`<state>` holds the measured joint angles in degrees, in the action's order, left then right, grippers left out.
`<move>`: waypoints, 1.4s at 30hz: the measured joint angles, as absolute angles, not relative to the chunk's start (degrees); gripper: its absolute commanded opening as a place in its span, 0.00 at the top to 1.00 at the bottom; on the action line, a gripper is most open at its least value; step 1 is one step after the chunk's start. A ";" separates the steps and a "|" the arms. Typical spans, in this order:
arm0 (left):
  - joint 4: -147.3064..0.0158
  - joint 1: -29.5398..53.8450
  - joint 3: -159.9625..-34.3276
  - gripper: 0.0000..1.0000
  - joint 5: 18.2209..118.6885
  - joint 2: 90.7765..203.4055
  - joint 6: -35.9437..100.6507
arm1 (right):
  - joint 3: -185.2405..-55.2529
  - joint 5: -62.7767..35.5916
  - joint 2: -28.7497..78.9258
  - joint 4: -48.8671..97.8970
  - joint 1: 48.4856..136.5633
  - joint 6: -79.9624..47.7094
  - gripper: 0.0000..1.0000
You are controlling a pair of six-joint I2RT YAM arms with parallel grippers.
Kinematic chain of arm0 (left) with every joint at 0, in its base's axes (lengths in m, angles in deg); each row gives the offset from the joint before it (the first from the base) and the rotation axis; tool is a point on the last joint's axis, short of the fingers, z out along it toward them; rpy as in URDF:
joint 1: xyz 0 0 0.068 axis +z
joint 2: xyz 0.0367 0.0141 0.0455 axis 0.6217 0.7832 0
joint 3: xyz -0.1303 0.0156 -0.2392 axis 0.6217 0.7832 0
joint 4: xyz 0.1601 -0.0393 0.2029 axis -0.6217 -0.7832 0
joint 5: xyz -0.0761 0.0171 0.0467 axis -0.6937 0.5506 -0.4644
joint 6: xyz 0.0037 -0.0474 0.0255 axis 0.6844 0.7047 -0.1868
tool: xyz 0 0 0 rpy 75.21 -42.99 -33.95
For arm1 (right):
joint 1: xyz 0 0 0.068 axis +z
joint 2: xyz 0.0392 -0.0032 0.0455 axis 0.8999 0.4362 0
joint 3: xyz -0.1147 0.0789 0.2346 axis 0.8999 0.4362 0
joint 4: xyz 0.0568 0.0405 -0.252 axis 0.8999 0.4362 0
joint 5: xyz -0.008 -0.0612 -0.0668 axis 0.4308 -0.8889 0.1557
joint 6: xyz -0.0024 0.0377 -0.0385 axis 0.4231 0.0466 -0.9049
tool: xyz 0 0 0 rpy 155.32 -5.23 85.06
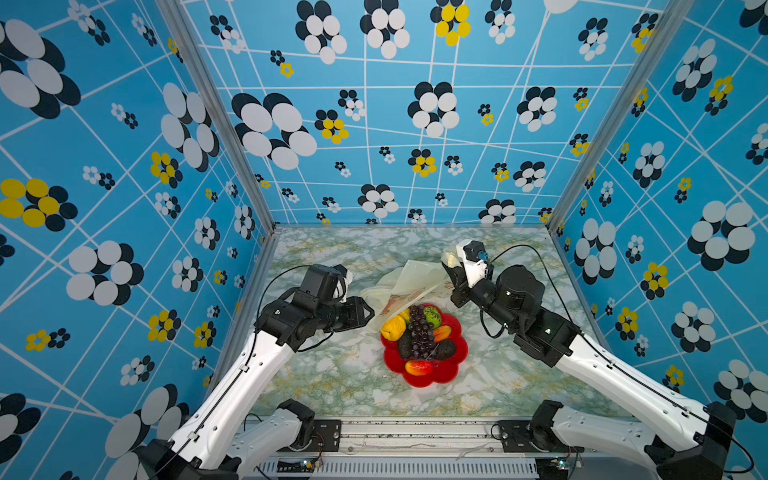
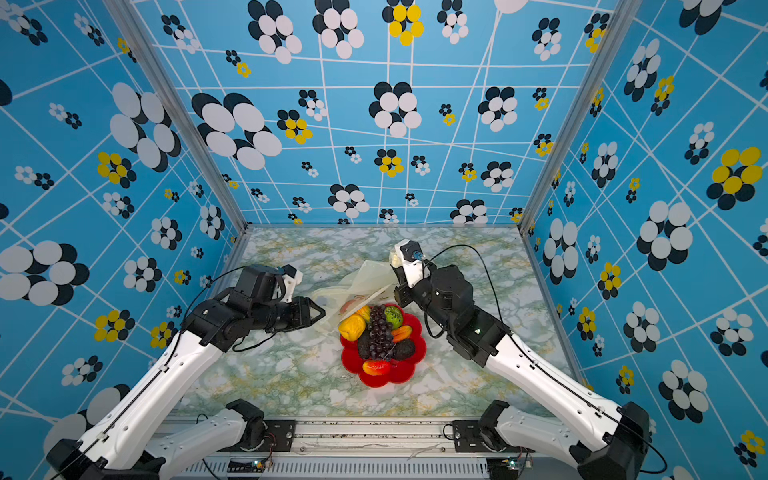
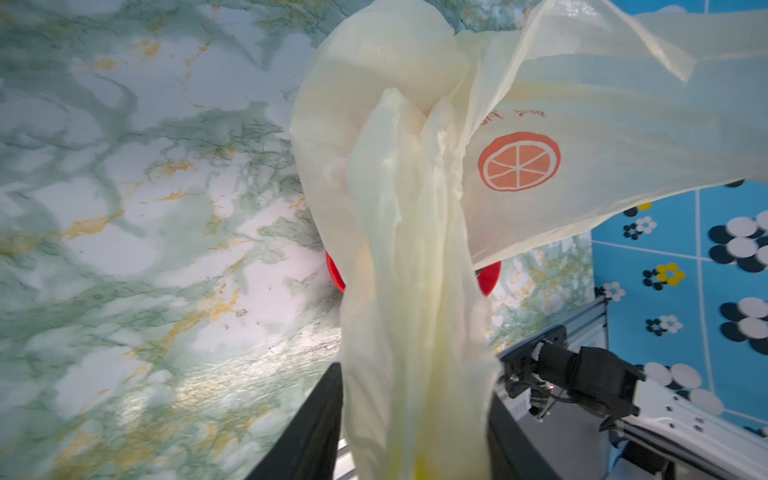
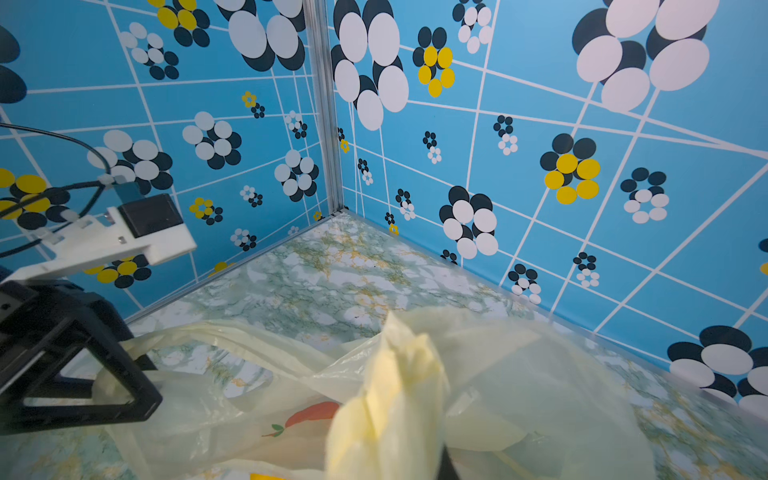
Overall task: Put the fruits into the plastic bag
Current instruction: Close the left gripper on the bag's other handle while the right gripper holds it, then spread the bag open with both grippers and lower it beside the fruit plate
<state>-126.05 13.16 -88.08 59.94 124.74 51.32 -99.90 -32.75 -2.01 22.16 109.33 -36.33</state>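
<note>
In both top views the fruits (image 1: 422, 332) sit heaped on the plate (image 1: 455, 368), none bagged. The bag (image 1: 409, 276) hangs in the air just behind the plate, with one corner raised by the right gripper (image 1: 451, 261), clamped on it. In the left wrist view the left gripper (image 3: 415, 374) is closing on a twisted strand. In the right wrist view the mouth looks collapsed. If the arms pull apart, we risk tearing the film or sweeping fruit off the plate.
</note>
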 measured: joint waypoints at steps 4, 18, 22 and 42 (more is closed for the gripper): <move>-125.68 14.10 -90.05 1.00 61.14 128.02 49.48 | -100.23 -33.51 0.18 21.44 108.52 -37.07 1.00; -124.02 12.27 -165.78 1.00 68.50 160.67 36.65 | -152.97 -20.44 27.02 21.49 99.08 -42.45 1.00; -111.03 3.66 -137.81 1.00 70.56 138.46 31.74 | -140.42 -17.60 14.58 15.10 99.98 -41.75 1.00; -98.18 29.51 -100.17 1.00 57.18 135.62 50.44 | -132.71 -17.30 32.92 19.30 95.60 -22.58 1.00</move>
<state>-98.18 29.51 -100.17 57.18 135.62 50.44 -132.71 -17.30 32.92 19.30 95.60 -22.58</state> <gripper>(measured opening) 0.045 0.050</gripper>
